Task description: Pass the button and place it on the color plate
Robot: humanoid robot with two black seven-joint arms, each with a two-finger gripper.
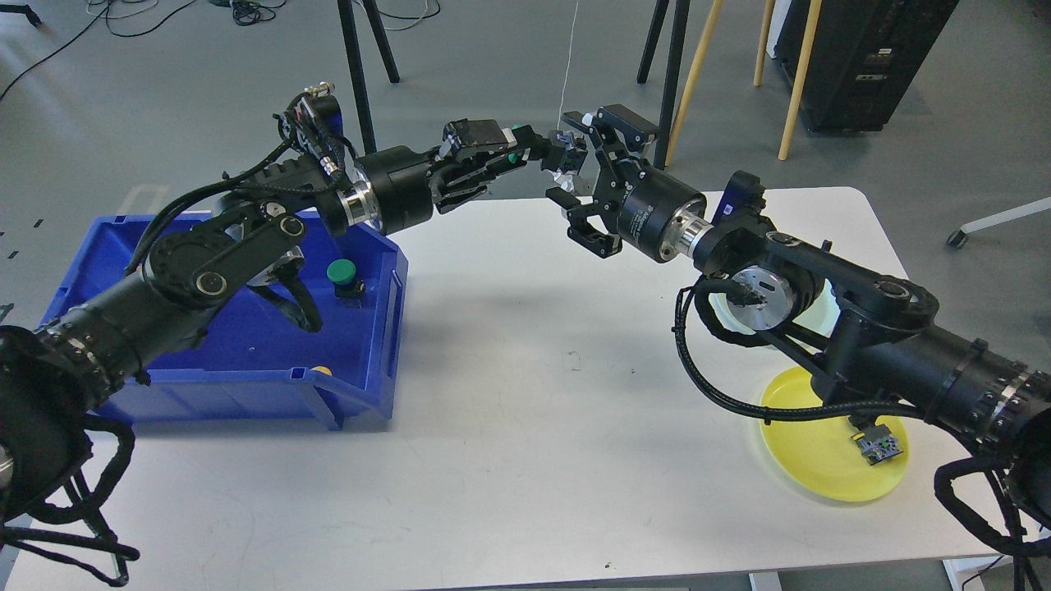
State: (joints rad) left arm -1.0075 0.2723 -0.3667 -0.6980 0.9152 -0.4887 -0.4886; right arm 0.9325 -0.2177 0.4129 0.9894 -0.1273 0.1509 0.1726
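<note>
The left end effector (513, 158) is raised above the far edge of the white counter (525, 394), its fingers pinching a green button (512, 157) whose dark body reaches toward the other arm. The right end effector (568, 185) meets it from the opposite side with its fingers spread wide, one above and one below the end of that button; whether they touch it cannot be told. Both arms stretch inward from the view's edges, so the two end effectors nearly join above the counter. On the left of the counter sits a blue bin (386, 328), and inside it stands a second green button (342, 275), upright near the right wall, with a small yellow piece (323, 370) showing at the front lip. On the right, partly under the right arm, lies a yellow plate (809, 460) carrying a small grey part (880, 446) near its right rim.
</note>
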